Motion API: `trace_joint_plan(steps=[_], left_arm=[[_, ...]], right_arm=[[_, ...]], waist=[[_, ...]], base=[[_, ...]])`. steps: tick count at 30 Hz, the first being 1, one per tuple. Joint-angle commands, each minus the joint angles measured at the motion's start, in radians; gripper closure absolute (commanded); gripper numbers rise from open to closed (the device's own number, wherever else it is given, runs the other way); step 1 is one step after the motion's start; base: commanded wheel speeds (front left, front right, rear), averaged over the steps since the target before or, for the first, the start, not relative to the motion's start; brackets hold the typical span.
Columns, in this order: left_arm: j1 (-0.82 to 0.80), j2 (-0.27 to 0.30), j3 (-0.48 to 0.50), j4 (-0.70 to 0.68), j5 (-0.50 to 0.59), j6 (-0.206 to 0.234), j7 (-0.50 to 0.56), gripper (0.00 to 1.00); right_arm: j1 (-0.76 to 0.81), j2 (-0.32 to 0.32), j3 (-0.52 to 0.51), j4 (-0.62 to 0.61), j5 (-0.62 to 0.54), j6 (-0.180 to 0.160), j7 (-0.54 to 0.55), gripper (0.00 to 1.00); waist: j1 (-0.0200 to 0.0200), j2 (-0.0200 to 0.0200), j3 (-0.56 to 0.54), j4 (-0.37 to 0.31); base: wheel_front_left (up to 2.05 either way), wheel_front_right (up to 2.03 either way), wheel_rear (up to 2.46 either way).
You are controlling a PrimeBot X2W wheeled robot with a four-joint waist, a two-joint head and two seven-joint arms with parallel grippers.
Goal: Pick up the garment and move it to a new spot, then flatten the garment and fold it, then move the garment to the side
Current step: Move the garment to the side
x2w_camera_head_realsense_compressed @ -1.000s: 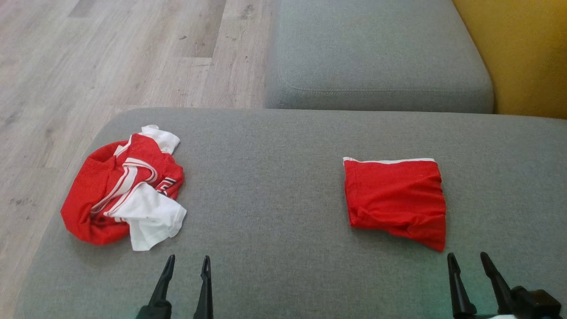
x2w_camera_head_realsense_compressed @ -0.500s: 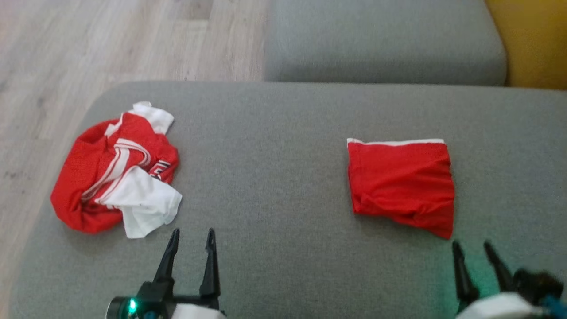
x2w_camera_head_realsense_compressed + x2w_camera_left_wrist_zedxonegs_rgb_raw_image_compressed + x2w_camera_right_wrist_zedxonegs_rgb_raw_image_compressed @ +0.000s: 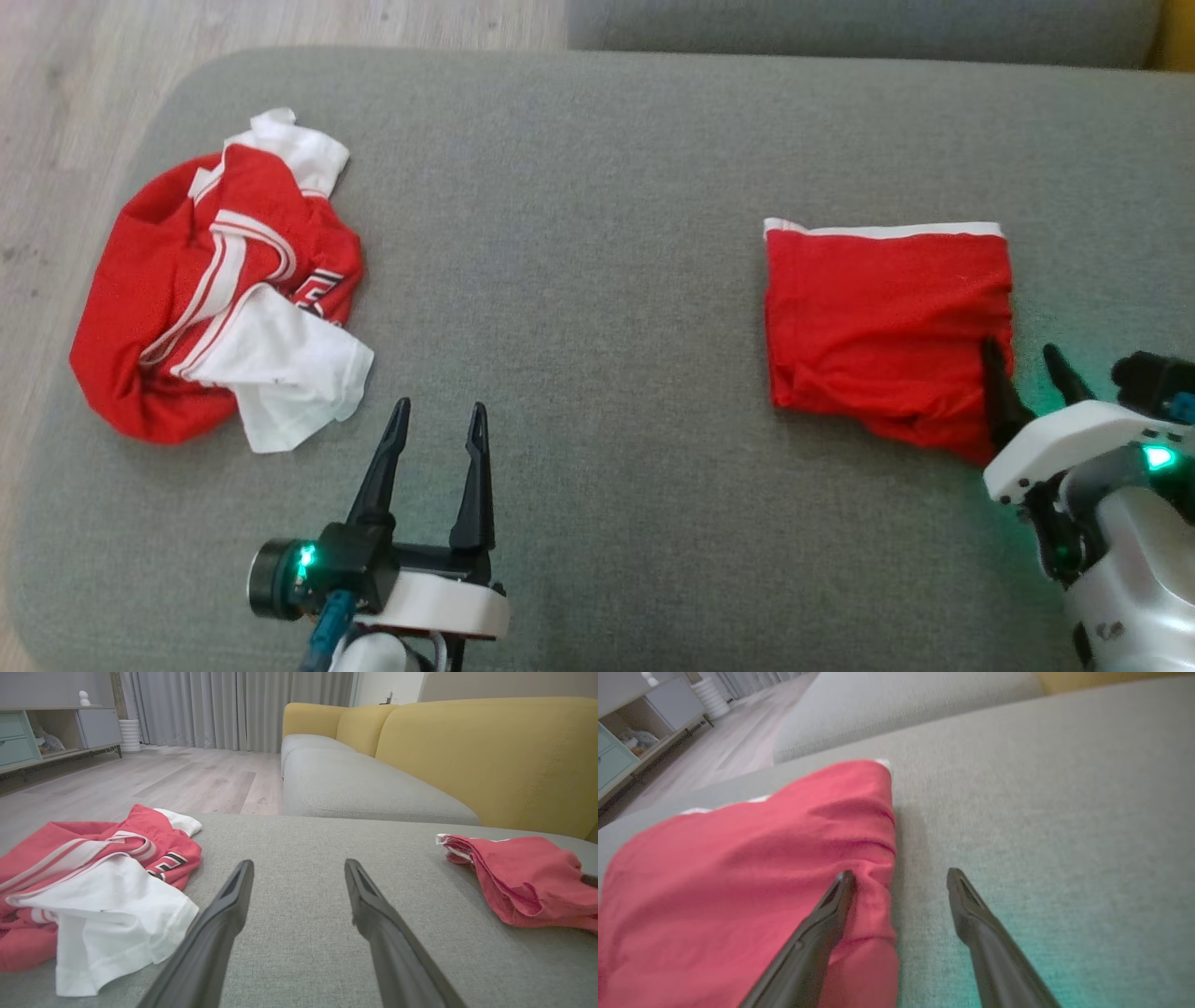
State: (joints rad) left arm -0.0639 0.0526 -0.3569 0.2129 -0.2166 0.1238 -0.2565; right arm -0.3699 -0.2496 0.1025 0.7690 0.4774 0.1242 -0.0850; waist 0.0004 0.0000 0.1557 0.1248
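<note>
A wide grey sofa cushion [image 3: 597, 280] spreads across the head view, with pale wood floor [image 3: 37, 140] along the left edge. In the left wrist view, a yellow sofa back [image 3: 490, 756] and grey curtains [image 3: 233, 709] stand behind it.

At the left of the frame lies a crumpled red and white jersey [image 3: 187, 308], bunched in a heap with a white sleeve spilling toward the lower centre. At the right lies a red garment [image 3: 878, 317] folded into a neat rectangle with a white band along its top edge.

My left gripper [image 3: 440, 407] sits at lower centre-left, fingers spread wide and holding nothing, just beside the jersey's white sleeve. My right gripper [image 3: 1019, 347] is at the right edge, also spread wide and empty. Its inner finger overlaps the folded garment's lower right corner. I cannot tell whether it touches the cloth.

I judge that the folded red garment is the piece to pick up now. To do it well, I would bring the right gripper to the garment's right edge and come down with one finger on each side of it. I would pinch deep enough to catch several layers, then lift straight up so that nothing drags. The right gripper should take hold of the folded piece so that it stays neat.
</note>
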Motion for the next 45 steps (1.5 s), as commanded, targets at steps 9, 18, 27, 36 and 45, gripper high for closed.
trace_joint_plan(steps=[9,18,27,36,45], left_arm=[[-0.046,-0.002,0.032,-0.028,-0.029,0.010,-0.005,0.00],[-0.098,-0.002,0.029,-0.036,-0.013,-0.014,-0.005,0.00],[-0.205,-0.002,0.024,-0.040,0.029,-0.037,-0.005,0.00],[-0.254,-0.002,0.022,-0.042,0.023,-0.043,-0.005,0.00],[-0.268,-0.002,0.003,-0.034,0.003,-0.040,-0.005,0.00]], right_arm=[[-0.084,-0.040,0.118,0.045,0.115,0.007,-0.029,1.00],[-0.209,-0.250,0.167,0.099,0.052,0.007,-0.046,1.00],[-0.349,-0.428,0.138,0.165,0.038,0.007,-0.045,1.00],[-0.394,-0.514,0.106,0.228,-0.016,0.007,-0.070,1.00],[-0.440,-0.532,0.055,0.300,-0.132,0.007,-0.093,1.00]], waist=[[-0.0004,0.0000,0.045,-0.032],[-0.0004,0.0000,0.157,-0.127],[-0.0004,0.0000,0.298,-0.173],[-0.0004,0.0000,0.362,-0.190],[-0.0004,0.0000,0.342,-0.161]], base=[[0.00,0.00,0.00],[0.00,0.00,0.00],[0.00,0.00,0.00],[0.00,0.00,0.00],[0.00,0.00,0.00]])
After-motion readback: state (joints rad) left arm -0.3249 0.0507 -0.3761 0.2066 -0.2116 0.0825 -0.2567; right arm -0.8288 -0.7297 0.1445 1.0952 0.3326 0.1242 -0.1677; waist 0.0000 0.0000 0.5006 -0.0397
